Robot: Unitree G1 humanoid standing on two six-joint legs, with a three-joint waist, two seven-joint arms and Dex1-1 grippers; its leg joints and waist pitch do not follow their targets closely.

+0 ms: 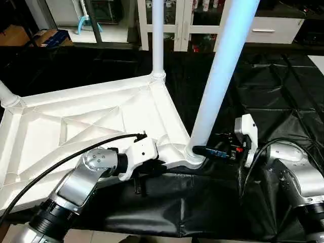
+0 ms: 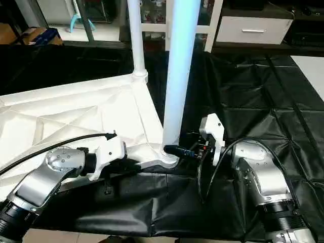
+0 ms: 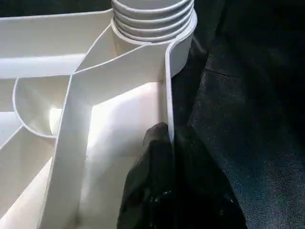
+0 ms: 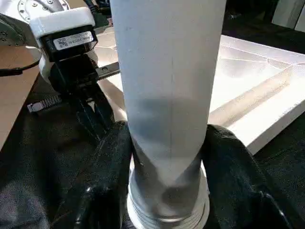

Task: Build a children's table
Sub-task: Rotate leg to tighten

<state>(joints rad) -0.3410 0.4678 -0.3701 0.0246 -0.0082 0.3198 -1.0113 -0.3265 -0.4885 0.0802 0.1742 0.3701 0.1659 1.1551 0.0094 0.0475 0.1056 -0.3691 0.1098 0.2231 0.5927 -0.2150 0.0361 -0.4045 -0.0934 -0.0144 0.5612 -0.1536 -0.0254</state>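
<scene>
Two silver arms reach in from the bottom of the head view. Between them, the white tabletop (image 1: 76, 126) lies upside down on a black sheet (image 1: 283, 91), with its crossed ribs facing up. One leg (image 1: 217, 76) stands up in the near corner socket (image 1: 195, 156), and another leg (image 1: 157, 38) stands in the far corner. A third leg (image 1: 6, 94) pokes up at the far left corner. The left gripper (image 1: 147, 167) sits at the near edge of the tabletop, beside the near socket. The right gripper (image 1: 202, 150) has its black fingers around the bottom of the near leg.

Next comes the left wrist view. Its black fingers (image 3: 157, 191) are pressed together on the thin edge wall of the tabletop (image 3: 119, 76) — one finger inside, one outside. The ribbed socket (image 3: 152, 24) is just past them.

Last is the right wrist view. The near leg (image 4: 167, 86) stands between the two black fingers (image 4: 109, 167), one on each side of its bottom — both seem to touch it, but I cannot tell if they are squeezing it. The left gripper (image 4: 93, 112) shows behind, at the tabletop (image 4: 257, 90) edge.
</scene>
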